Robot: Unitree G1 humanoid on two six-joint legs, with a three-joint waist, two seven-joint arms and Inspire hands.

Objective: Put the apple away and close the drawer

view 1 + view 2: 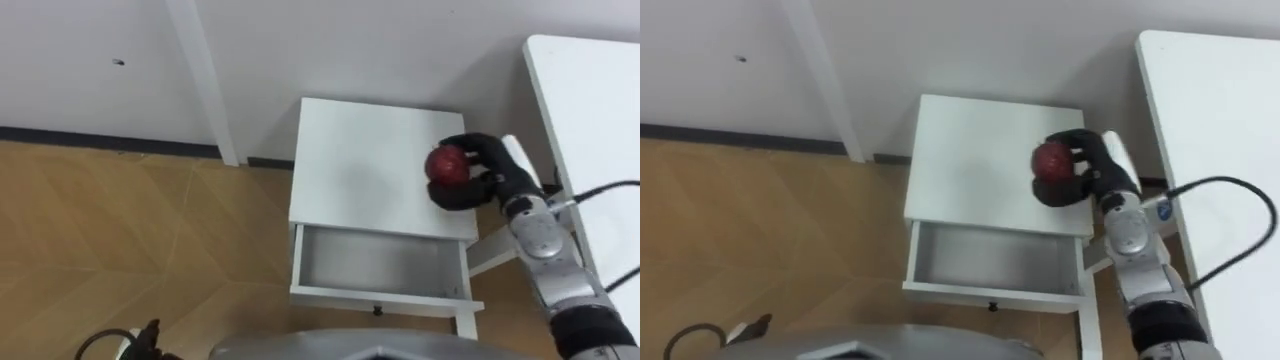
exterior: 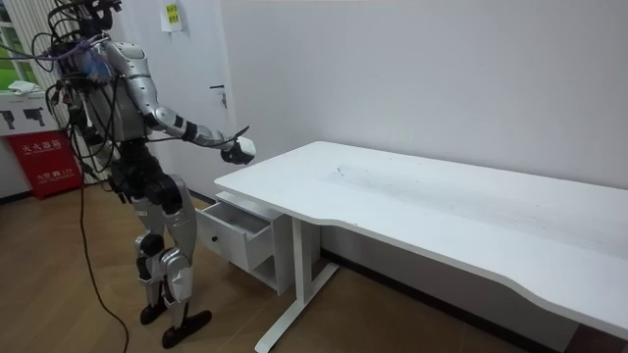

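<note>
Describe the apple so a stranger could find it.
Find the small white cabinet beside the big white desk, its drawer pulled open. Over its top, the round red apple sits in the black right robot hand, the only red thing there.

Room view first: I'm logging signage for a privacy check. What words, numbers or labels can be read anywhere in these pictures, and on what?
Red board at the room view's left: white characters, too small to read.
Small label high on the wall: too small to read.
Cabinet, and apple in the right hand: no print.
</note>
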